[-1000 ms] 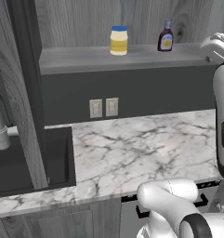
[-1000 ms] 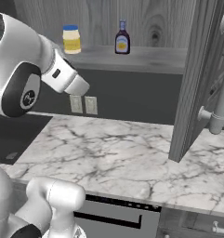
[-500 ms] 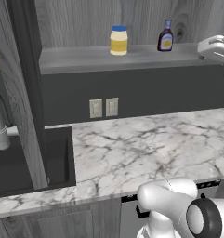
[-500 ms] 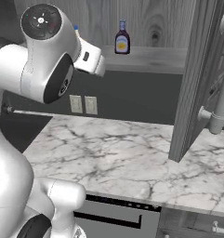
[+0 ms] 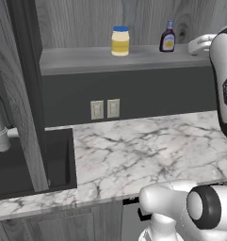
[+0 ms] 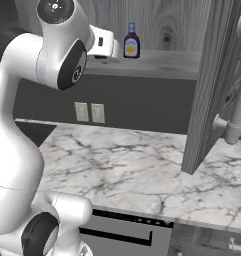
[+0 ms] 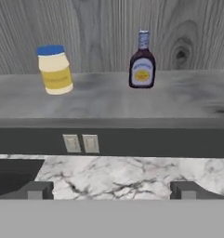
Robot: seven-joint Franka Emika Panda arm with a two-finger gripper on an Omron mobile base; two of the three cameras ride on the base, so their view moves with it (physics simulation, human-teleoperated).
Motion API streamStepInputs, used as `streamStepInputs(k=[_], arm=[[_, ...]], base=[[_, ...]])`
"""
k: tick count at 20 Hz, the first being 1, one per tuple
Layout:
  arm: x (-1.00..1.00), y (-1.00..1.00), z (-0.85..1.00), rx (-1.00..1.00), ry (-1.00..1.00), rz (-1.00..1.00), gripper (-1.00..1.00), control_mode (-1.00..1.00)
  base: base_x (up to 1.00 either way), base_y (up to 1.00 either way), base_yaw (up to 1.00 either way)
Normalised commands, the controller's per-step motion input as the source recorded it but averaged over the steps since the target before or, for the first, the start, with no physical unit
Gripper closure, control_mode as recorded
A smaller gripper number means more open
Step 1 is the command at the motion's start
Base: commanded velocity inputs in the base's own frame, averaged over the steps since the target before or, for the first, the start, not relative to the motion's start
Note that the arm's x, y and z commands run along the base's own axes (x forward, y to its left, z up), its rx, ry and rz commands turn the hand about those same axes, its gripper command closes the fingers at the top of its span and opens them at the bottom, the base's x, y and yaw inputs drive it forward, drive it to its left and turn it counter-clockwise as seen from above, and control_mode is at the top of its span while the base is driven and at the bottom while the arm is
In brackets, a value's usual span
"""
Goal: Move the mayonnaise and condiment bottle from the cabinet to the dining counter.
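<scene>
The mayonnaise point(image 5: 120, 41) and the condiment bottle point(image 5: 168, 36) stand upright and apart on the grey shelf point(image 5: 110, 59) of the open cabinet point(image 6: 212, 75), the jar to the left, the bottle to the right near a knot in the wood-grain back panel. Neither has been taken yet, and the dining counter is nowhere in sight, so the job looks to be at its very start. The gripper point(image 7: 111, 190) is raised to shelf height, facing the shelf front squarely from out over the worktop point(image 5: 148, 150), well short of both items. Its fingers point(image 7: 36, 190) are spread wide and hold nothing, a stance that suits a reach toward either target. The hand camera frames both items, the bottle just right of centre, though which one comes first cannot be told. The open cabinet door point(image 6: 212, 85) hangs to the right of the arm, leaving a clear path in. Below the shelf sit two wall sockets point(image 5: 106, 109) on the dark backsplash, with the black sink point(image 5: 35, 164) at the left.
</scene>
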Motion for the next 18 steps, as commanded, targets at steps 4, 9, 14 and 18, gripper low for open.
streamStepInputs(k=[4,9,14,18], arm=[[0.41,-0.06,0.05,-0.08,-0.06,0.04,-1.0,-1.0],[0.42,-0.17,0.04,-0.01,-0.02,0.05,-1.0,-1.0],[0.52,-0.16,0.14,0.0,0.0,0.05,-1.0,-1.0],[0.58,-0.02,0.17,0.0,0.0,0.01,-1.0,-1.0]], base=[[0.0,0.0,0.0],[0.0,0.0,0.0],[0.0,0.0,0.0],[0.0,0.0,0.0]])
